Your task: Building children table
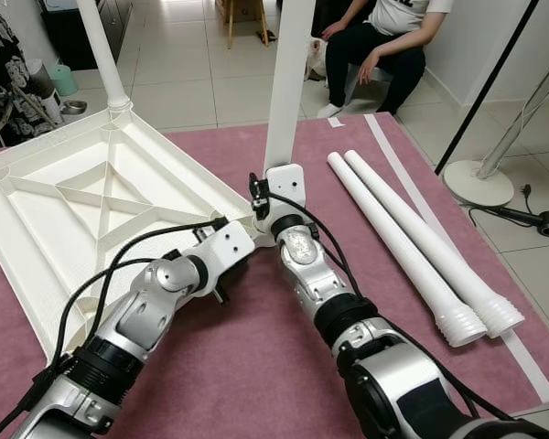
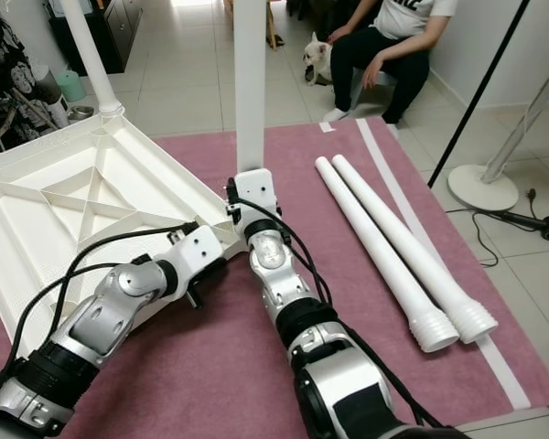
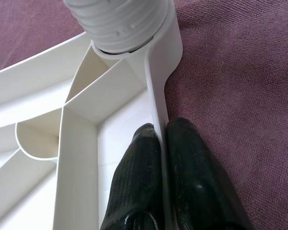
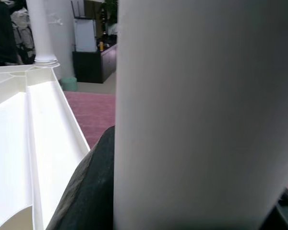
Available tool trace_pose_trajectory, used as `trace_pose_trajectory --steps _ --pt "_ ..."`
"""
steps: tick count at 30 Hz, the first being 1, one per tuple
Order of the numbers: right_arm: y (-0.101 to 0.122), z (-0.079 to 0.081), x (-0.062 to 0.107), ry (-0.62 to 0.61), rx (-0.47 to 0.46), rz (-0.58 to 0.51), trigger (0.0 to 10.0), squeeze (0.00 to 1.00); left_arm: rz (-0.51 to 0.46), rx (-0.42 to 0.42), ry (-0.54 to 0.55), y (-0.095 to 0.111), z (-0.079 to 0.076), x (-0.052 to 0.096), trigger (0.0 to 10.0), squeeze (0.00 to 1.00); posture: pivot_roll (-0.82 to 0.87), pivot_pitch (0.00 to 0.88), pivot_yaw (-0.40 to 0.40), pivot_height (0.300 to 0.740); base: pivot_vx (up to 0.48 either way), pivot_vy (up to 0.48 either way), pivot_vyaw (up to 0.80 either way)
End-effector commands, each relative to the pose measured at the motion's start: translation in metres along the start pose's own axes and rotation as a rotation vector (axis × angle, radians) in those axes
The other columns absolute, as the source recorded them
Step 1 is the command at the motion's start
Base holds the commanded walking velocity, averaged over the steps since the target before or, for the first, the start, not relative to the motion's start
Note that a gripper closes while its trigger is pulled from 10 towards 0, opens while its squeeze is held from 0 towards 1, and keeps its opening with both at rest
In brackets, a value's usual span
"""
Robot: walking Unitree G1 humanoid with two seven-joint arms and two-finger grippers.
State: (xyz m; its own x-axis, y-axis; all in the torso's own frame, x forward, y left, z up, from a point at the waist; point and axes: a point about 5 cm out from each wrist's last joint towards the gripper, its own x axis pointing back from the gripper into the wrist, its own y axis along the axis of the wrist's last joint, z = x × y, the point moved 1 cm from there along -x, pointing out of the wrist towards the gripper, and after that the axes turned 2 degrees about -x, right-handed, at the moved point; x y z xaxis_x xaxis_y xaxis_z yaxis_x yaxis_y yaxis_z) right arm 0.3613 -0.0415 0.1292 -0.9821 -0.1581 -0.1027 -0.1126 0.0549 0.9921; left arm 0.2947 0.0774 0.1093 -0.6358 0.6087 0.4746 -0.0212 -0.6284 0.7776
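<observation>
Here the upturned tabletop (image 1: 91, 197) lies on the rug's (image 1: 256, 366) left half. The left end effector (image 3: 162, 143) pinches its rim; the right end effector (image 1: 276, 197) clasps an upright leg (image 1: 288, 82) at the near corner. Two loose legs (image 1: 412, 242) lie lengthwise by the rug's right edge.

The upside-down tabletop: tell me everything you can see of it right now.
The tabletop is white moulded plastic, lying underside up on the maroon rug, with raised ribs crossing diagonally inside a rim. One leg stands in its far corner socket; a second leg stands at the near corner, gripped by the right hand. The left hand pinches the rim beside that socket.
</observation>
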Motion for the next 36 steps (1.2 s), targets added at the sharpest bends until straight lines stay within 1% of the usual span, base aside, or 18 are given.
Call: trace_pose_trajectory --steps 1,3,4,5,10,11,12,14,16,18,19,20,21,22,26,31,33,36 --pt "-0.067 -0.028 0.029 -0.225 0.0 0.334 10.0 0.0 -0.024 -0.051 0.033 0.005 0.01 0.009 0.0 0.0 0.1 0.0 0.061 0.74 0.0 0.0 0.0" --pt "-0.067 -0.027 0.029 -0.229 -0.004 0.334 10.0 0.0 -0.024 -0.051 0.033 0.005 0.01 0.008 0.0 0.0 0.1 0.0 0.061 0.74 0.0 0.0 0.0" --pt "-0.066 -0.025 0.028 -0.214 -0.005 0.321 10.0 0.03 -0.024 -0.051 0.033 0.005 0.01 0.008 0.0 0.0 0.1 0.0 0.061 0.74 0.0 0.0 0.0" --pt "-0.061 -0.022 0.026 -0.179 -0.022 0.284 10.0 1.0 -0.023 -0.052 0.034 0.005 0.01 0.008 0.0 0.0 0.1 0.0 0.061 0.74 0.0 0.0 0.0" --pt "-0.056 -0.02 0.023 -0.151 -0.038 0.253 10.0 1.0 -0.023 -0.052 0.034 0.005 0.01 0.008 0.0 0.0 0.1 0.0 0.061 0.74 0.0 0.0 0.0" --pt "-0.051 -0.019 0.02 -0.114 -0.056 0.228 10.0 0.9 -0.023 -0.052 0.033 0.005 0.01 0.008 0.0 0.0 0.1 0.0 0.062 0.74 0.0 0.0 0.0" --pt "-0.046 -0.016 0.018 -0.062 -0.084 0.202 10.0 0.0 -0.023 -0.052 0.034 0.005 0.01 0.008 0.0 0.0 0.1 0.0 0.062 0.74 0.0 0.0 0.0" --pt "-0.046 -0.016 0.018 -0.062 -0.084 0.202 10.0 0.0 -0.023 -0.052 0.034 0.005 0.01 0.008 0.0 0.0 0.1 0.0 0.062 0.74 0.0 0.0 0.0" --pt "-0.035 -0.014 0.013 0.029 -0.091 0.137 10.0 0.0 -0.024 -0.051 0.035 0.005 0.01 0.008 0.0 0.0 0.1 0.0 0.063 0.74 0.0 0.0 0.0" --pt "-0.035 -0.014 0.013 0.029 -0.091 0.137 10.0 0.0 -0.024 -0.051 0.035 0.005 0.01 0.008 0.0 0.0 0.1 0.0 0.063 0.74 0.0 0.0 0.0" --pt "-0.03 -0.014 0.012 0.062 -0.067 0.108 10.0 0.0 -0.024 -0.051 0.035 0.005 0.01 0.008 0.0 0.0 0.1 0.0 0.062 0.74 0.0 0.0 0.0" --pt "-0.028 -0.015 0.011 0.08 -0.027 0.091 4.9 0.0 -0.024 -0.051 0.035 0.005 0.01 0.007 0.0 0.0 0.1 0.0 0.062 0.74 0.0 0.0 0.0" --pt "-0.027 -0.015 0.01 0.089 -0.001 0.083 4.9 0.0 -0.025 -0.051 0.035 0.005 0.01 0.007 0.0 0.0 0.1 0.0 0.062 0.74 0.0 0.0 0.0" --pt "-0.026 -0.016 0.01 0.098 0.016 0.074 0.0 0.0 -0.025 -0.051 0.035 0.005 0.01 0.007 0.0 0.0 0.1 0.0 0.062 0.74 0.0 0.0 0.0" --pt "-0.025 -0.016 0.01 0.104 0.024 0.068 0.0 0.0 -0.025 -0.05 0.035 0.005 0.01 0.007 0.0 0.0 0.1 0.0 0.062 0.74 0.0 0.0 0.0" --pt "-0.027 -0.01 0.011 0.187 -0.004 0.076 0.0 0.0 -0.024 -0.048 0.036 0.005 0.009 0.008 0.0 0.0 0.1 0.0 0.059 0.74 0.0 0.0 0.0" --pt "-0.029 -0.009 0.012 0.197 -0.017 0.089 0.0 0.0 -0.024 -0.048 0.036 0.005 0.009 0.008 0.0 0.0 0.1 0.0 0.058 0.74 0.0 0.0 0.0" --pt "-0.031 -0.009 0.014 0.219 -0.002 0.092 0.0 0.0 -0.024 -0.047 0.036 0.005 0.009 0.008 0.0 0.0 0.1 0.0 0.058 0.74 0.0 0.0 0.0"
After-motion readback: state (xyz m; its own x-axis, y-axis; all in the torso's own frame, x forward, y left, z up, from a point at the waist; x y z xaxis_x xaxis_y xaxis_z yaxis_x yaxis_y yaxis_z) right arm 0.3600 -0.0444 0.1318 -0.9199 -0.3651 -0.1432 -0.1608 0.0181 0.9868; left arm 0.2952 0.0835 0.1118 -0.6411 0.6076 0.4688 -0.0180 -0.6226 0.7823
